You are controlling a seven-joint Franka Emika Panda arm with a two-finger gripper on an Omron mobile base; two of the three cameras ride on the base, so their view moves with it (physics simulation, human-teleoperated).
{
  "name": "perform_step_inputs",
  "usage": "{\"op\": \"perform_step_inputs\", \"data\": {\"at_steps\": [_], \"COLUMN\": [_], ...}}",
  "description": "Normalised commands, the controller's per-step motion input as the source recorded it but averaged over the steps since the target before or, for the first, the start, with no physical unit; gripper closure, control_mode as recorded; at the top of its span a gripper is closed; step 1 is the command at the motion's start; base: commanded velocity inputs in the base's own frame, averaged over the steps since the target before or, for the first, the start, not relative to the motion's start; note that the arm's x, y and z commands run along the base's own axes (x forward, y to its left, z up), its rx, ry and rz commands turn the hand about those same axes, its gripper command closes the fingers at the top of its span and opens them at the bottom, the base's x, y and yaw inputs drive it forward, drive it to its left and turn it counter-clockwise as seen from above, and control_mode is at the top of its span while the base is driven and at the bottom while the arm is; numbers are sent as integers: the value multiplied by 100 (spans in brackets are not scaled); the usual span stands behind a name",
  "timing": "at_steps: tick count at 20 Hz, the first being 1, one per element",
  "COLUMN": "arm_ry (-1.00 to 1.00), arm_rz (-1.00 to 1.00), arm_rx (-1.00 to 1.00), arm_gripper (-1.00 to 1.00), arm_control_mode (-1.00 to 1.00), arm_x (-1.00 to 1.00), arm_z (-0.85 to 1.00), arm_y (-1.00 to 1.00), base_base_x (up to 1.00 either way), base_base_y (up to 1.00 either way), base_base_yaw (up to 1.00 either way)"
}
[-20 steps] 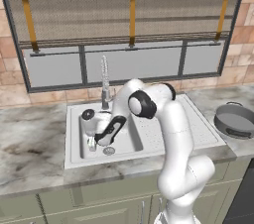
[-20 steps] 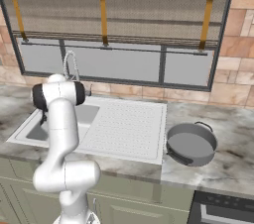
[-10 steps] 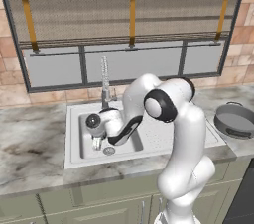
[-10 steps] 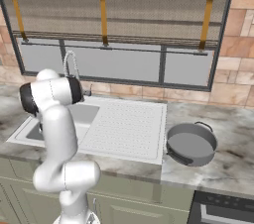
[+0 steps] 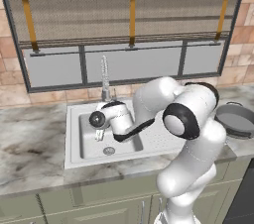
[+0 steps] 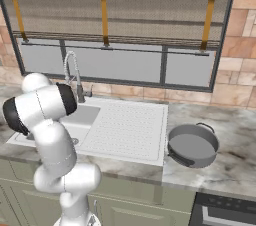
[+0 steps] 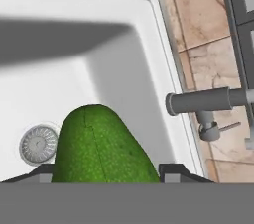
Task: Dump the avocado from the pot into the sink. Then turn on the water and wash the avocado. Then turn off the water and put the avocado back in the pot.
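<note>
The avocado (image 7: 101,146), a glossy green lump, sits between my two fingertips in the hand view, and my gripper (image 7: 109,173) is shut on it. Below it lie the white floor of the sink (image 7: 59,84) and the round metal drain (image 7: 38,143). In the left base view my gripper (image 5: 99,133) hangs over the basin of the sink (image 5: 73,119), just under the faucet. The grey pot (image 5: 237,119) stands on the counter to the right, past the drainboard, and appears again as the pot (image 6: 192,145) in the right base view.
The tall faucet (image 5: 105,77) rises behind the basin, and its spout (image 7: 208,101) crosses close to the right of the hand. The dotted drainboard (image 6: 127,125) lies between basin and pot. A window with a brick wall backs the counter.
The arm's elbow has swung right and toward the camera, while the hand has stayed over the basin with the avocado still in its grip.
</note>
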Motion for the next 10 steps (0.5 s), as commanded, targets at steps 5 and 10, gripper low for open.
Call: {"op": "perform_step_inputs", "data": {"at_steps": [5, 10], "arm_ry": [-9, -5], "arm_rz": [-5, -5], "arm_rx": [0, 0], "arm_gripper": [100, 100], "arm_control_mode": [-100, -100], "arm_x": [-43, -68], "arm_z": [96, 92], "arm_y": [0, 0], "base_base_x": [0, 0], "base_base_y": [0, 0], "base_base_yaw": [0, 0]}}
